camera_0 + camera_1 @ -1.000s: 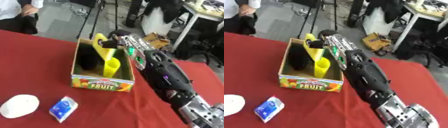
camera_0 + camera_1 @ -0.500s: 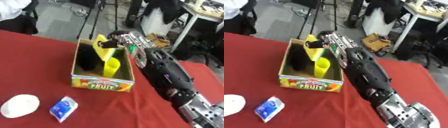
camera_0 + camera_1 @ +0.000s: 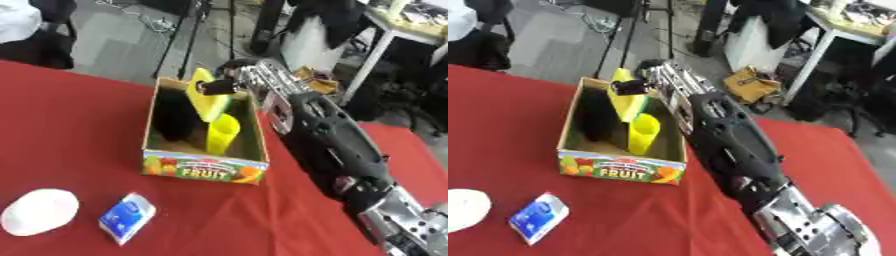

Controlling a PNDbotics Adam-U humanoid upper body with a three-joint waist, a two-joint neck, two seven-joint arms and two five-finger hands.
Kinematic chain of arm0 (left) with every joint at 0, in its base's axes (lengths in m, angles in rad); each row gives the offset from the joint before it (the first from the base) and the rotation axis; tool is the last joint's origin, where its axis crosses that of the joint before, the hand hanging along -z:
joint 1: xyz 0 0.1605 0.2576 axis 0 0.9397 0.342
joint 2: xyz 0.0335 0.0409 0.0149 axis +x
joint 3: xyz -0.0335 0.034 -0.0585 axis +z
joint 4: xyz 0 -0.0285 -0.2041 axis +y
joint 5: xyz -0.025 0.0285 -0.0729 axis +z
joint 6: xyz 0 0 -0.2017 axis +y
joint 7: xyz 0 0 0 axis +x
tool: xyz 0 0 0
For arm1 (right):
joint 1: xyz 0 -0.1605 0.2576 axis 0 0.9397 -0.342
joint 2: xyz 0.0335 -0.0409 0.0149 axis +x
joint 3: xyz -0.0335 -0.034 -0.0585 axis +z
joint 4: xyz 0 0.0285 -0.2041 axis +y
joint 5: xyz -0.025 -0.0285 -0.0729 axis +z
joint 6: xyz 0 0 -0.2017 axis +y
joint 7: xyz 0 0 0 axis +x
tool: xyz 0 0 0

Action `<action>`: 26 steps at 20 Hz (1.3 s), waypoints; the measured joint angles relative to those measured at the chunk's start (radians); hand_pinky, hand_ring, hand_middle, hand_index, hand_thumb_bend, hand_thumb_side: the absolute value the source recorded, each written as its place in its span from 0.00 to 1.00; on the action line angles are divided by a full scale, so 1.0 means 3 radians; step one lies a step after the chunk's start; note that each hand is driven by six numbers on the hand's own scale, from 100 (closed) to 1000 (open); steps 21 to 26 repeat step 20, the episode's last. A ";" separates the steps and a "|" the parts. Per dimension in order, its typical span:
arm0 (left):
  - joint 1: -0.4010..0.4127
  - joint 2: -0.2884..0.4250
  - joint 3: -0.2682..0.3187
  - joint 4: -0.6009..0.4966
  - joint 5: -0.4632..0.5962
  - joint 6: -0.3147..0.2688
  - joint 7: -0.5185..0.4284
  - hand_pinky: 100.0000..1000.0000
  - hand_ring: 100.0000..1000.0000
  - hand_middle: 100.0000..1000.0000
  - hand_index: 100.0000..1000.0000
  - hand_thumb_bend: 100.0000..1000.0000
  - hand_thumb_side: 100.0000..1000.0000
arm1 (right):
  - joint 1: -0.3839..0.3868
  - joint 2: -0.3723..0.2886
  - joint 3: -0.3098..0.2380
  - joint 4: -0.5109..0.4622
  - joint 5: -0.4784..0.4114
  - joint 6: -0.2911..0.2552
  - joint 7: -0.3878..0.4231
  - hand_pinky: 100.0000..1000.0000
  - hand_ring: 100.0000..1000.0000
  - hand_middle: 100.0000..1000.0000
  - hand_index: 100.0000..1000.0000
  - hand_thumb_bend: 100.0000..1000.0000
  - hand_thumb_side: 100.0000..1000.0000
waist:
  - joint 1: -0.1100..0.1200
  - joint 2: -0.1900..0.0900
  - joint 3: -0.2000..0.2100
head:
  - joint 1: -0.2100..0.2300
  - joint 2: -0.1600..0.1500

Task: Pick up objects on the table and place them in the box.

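Note:
A cardboard fruit box stands on the red table. Inside it are a black object on the left and an upright yellow cup. My right hand reaches over the box's far right side, its fingers and thumb pinching a yellow, sponge-like flat piece that hangs tilted above the cup. On the table in front lie a white round object and a small blue and white packet. My left hand shows in neither view.
My right arm runs along the box's right side down to the lower right corner. Beyond the table's far edge are tripod legs, a desk and people's legs.
The whole picture has not shifted, so the head has not moved. My right hand still holds the yellow piece over the box, with no clear change.

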 measured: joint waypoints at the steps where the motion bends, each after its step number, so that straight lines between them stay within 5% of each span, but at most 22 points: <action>1: 0.0008 0.0000 0.0002 0.0000 0.0000 0.0001 0.0001 1.00 1.00 0.91 0.90 0.00 1.00 | -0.0012 0.0000 0.0000 -0.0016 0.0000 0.0005 -0.0004 0.97 1.00 1.00 1.00 0.23 1.00 | 0.0001 -0.0008 -0.0012 | 0.0008 0.0000; 13: 0.0116 0.0024 0.0031 0.0000 0.0000 0.0036 0.0035 1.00 1.00 0.91 0.90 0.00 1.00 | -0.0121 -0.0041 -0.0002 -0.0192 0.0042 0.0070 0.0042 0.95 1.00 1.00 1.00 0.21 1.00 | 0.0119 -0.0188 -0.0187 | 0.0131 0.0060; 26: 0.0138 0.0027 0.0042 0.0000 0.0001 0.0042 0.0042 1.00 1.00 0.91 0.90 0.00 1.00 | -0.0147 -0.0022 -0.0023 -0.0194 0.0080 0.0074 0.0032 0.94 0.99 1.00 1.00 0.18 1.00 | 0.0175 -0.0206 -0.0205 | 0.0121 0.0086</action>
